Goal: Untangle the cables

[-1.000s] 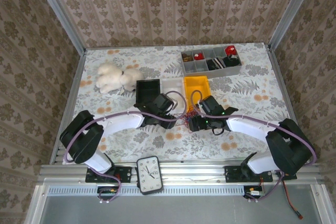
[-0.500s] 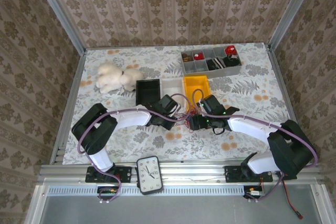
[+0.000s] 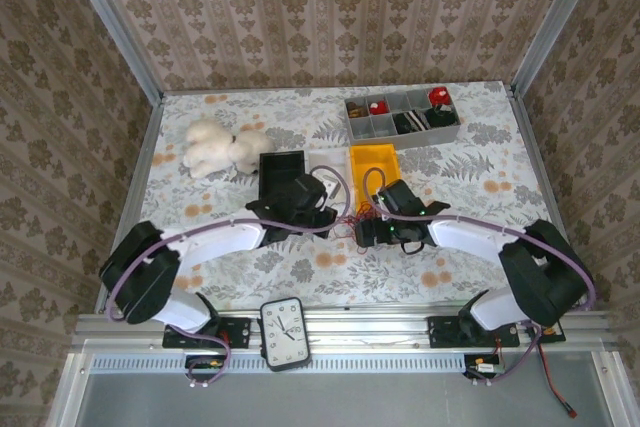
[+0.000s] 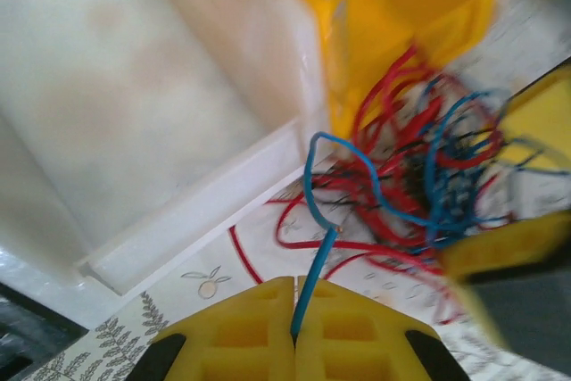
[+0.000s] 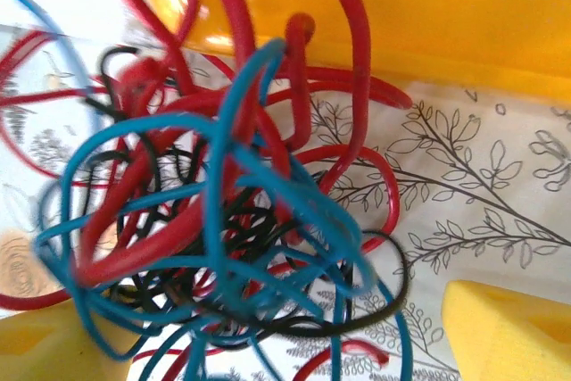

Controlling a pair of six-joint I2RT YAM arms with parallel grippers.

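- Top external view: a flower-patterned table (image 3: 470,187) carries everything.
- The left arm (image 3: 215,237) and right arm (image 3: 480,237) reach from the near edge toward the table's middle, their heads facing each other.
- A white plush toy (image 3: 215,147) lies toward the far left corner.
- A grey compartment tray (image 3: 400,134) sits at the far edge, right of centre, with small dark and red things in some compartments.
- A black bin (image 3: 281,155), a white bin (image 3: 322,165) and a yellow bin (image 3: 372,162) stand in a row mid-table.
- A clock (image 3: 283,333) lies at the near edge, between the arm bases.
- The left gripper (image 4: 293,287) has its yellow fingers (image 4: 241,327) pressed together, pinching a blue cable (image 4: 314,278).
- The right gripper (image 5: 268,345) has its yellow pads (image 5: 508,327) well apart, with the tangle in front of them.
- The cables (image 5: 223,211), a knot of red, blue and dark wires, lie on the table against the yellow bin's near side, between the two grippers.
- The blue cable rises from the left gripper's fingertips into that knot.
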